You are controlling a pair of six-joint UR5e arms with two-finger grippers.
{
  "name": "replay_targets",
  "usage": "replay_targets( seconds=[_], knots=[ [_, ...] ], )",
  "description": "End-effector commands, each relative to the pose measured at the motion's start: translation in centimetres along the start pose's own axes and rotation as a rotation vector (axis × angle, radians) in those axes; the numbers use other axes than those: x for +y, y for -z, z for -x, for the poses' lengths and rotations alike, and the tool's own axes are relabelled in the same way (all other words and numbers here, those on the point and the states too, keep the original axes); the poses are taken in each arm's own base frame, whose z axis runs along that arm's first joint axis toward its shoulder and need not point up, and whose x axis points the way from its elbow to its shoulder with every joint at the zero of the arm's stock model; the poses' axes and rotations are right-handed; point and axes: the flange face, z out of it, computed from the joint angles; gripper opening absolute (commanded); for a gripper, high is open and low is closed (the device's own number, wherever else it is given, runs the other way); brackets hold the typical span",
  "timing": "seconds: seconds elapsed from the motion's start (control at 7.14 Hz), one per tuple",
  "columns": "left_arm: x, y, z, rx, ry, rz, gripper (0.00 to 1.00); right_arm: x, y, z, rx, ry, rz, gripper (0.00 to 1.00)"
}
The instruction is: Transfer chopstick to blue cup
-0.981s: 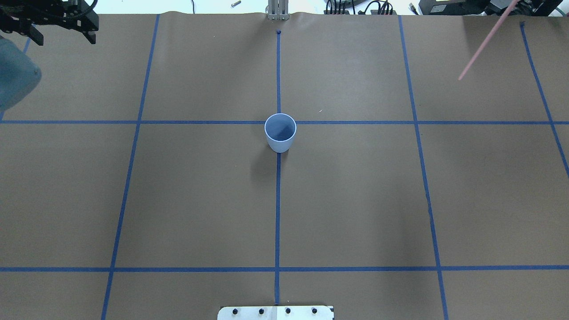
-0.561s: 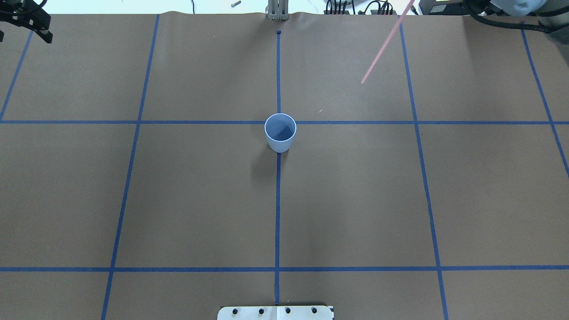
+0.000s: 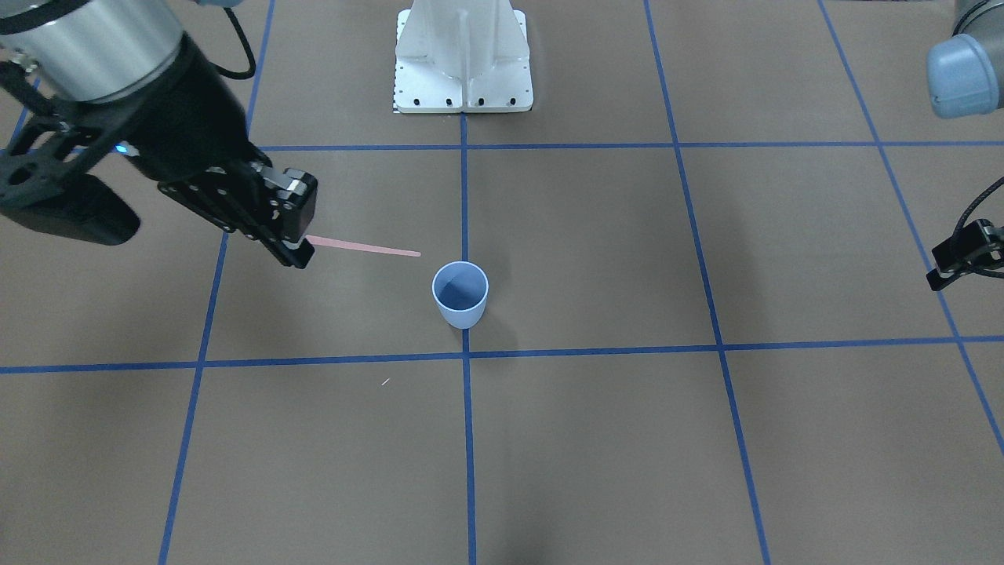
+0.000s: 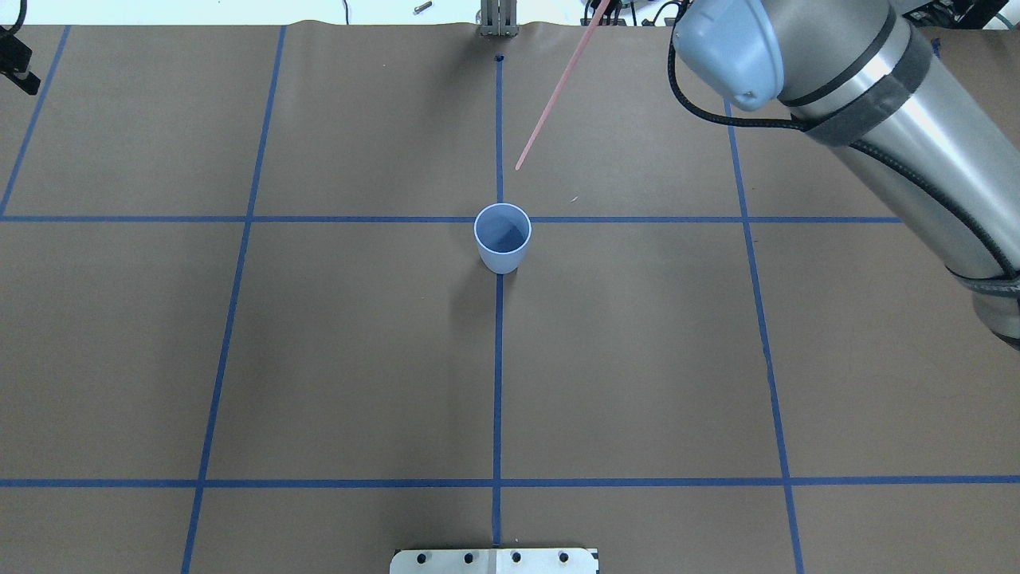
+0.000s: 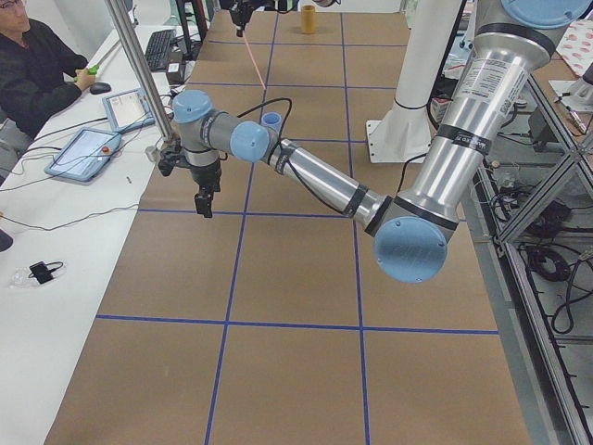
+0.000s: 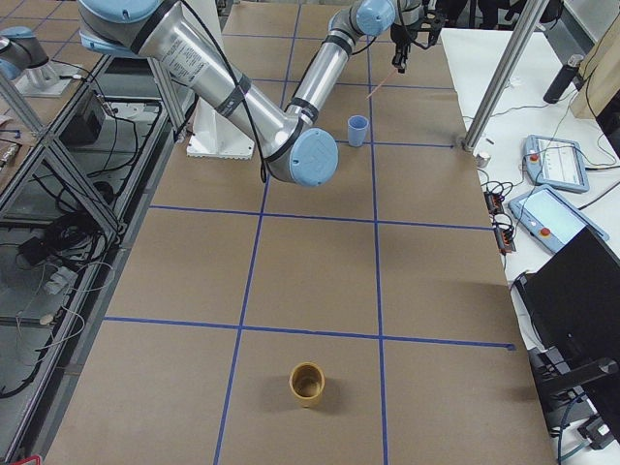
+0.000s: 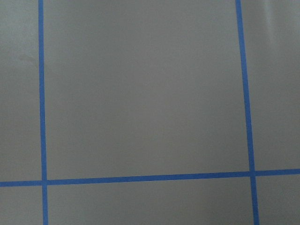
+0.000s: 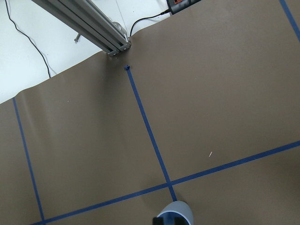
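The blue cup (image 4: pixel 502 237) stands upright and empty at the table's centre, on a crossing of tape lines; it also shows in the front view (image 3: pixel 460 294). My right gripper (image 3: pixel 296 253) is shut on the thick end of the pink chopstick (image 3: pixel 365 249). The stick hangs in the air, slanting toward the cup, with its tip short of the rim. In the overhead view the chopstick (image 4: pixel 558 92) ends just short of the cup's far side. My left gripper (image 3: pixel 961 259) is empty at the table's far left edge, well away from the cup, and only partly in view.
A tan cup (image 6: pixel 308 384) stands far off at the table's right end. The right arm's forearm (image 4: pixel 876 104) reaches over the table's back right. A metal post (image 4: pixel 494 20) stands at the far edge. An operator (image 5: pixel 32 65) sits beyond the far edge.
My right arm has swung left with the chopstick, bringing its tip from the back right to just behind the cup. My left gripper has drawn back toward the left edge.
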Motion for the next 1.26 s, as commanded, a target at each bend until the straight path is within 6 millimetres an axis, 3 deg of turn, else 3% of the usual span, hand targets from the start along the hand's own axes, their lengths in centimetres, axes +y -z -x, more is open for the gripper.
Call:
replay_targets(
  seconds=[0.0,0.28,1.12],
  knots=[
    [-0.3,-0.4,0.6,0.001,-0.005,-0.007,0.99,0.8,-4.5,1.5,0.030,0.033,-0.045,0.00],
    [-0.4,-0.2,0.9,0.001,-0.001,-0.011,0.99,2.7,-8.0,1.8,0.066,0.056,-0.043,0.00],
    [-0.5,-0.5,1.1,-0.001,0.004,-0.006,0.99,6.9,-13.6,1.0,0.128,0.100,-0.031,0.00]
  ],
)
